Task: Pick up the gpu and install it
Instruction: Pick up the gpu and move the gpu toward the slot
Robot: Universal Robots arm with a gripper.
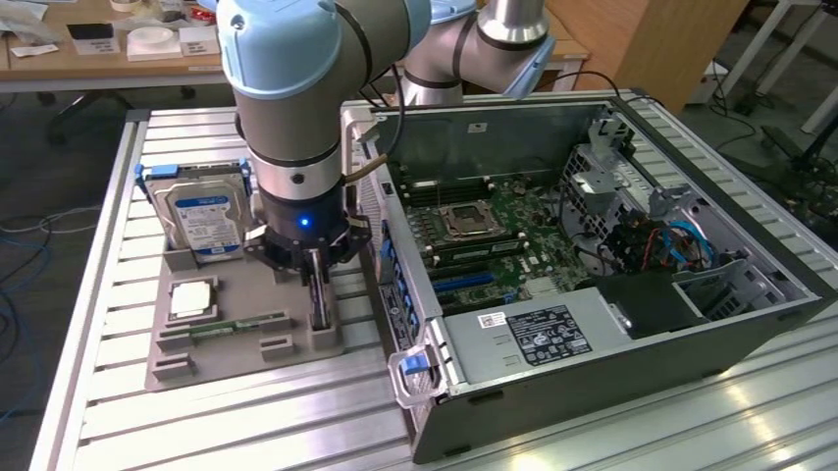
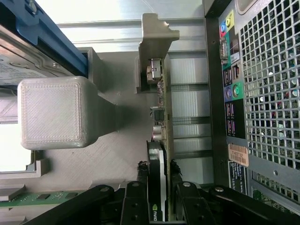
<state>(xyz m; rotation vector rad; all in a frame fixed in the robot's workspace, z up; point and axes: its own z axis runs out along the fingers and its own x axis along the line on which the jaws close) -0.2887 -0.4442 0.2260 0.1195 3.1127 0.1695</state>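
So we've got the gripper (image 1: 314,285) parked right over the gpu (image 2: 158,164). The card stands on edge in the gray holder (image 1: 210,358), lower middle of the exterior frame, just off the open case (image 1: 590,373) on the exterior view's left. It's clamped on now.

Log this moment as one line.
stage: pickup | claw: down over gpu | gpu: on edge in gray tray, beside computer case | installed: no
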